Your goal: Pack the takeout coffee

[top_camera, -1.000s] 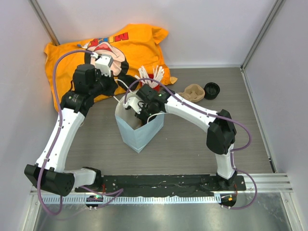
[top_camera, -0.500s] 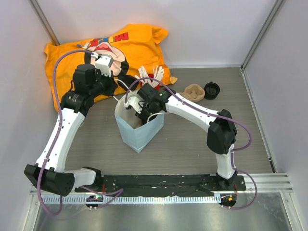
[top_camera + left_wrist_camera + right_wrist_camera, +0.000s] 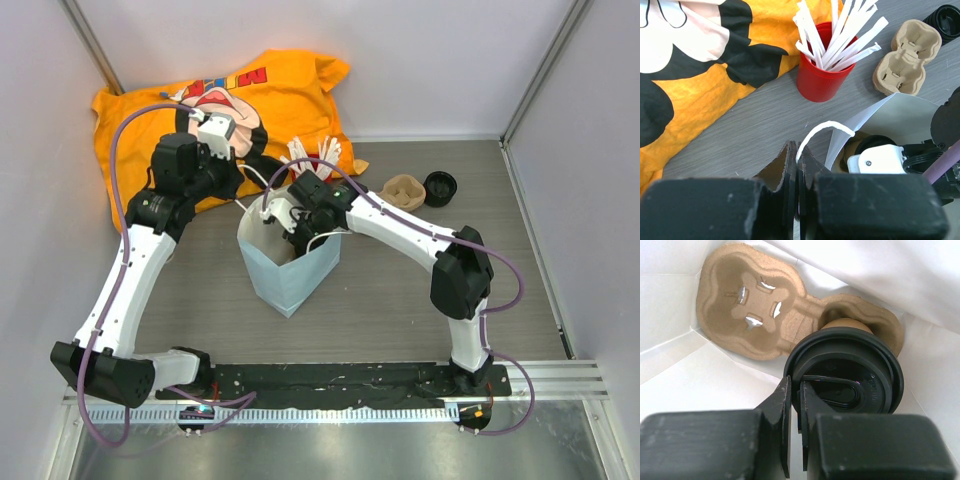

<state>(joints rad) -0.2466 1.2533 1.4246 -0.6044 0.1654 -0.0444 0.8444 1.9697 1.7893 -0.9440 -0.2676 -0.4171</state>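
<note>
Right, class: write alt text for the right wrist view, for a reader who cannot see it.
Inside a white bag, the right tool pinches the rim of a black-lidded cup seated in one pocket of a pulp carrier. The other pocket is empty.

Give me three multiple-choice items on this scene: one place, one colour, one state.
1. The takeout coffee stands: A. on a plate; B. in the pulp carrier inside the white bag; C. in a drawer.
2. The cup holding the white sticks is: A. blue; B. green; C. red.
3. The right claw is: A. shut on the coffee's lid rim; B. wide open; C. out of view.
Answers: 1 B, the right wrist view shows it seated there; 2 C, it is plainly red; 3 A, it pinches the lid's edge.
</note>
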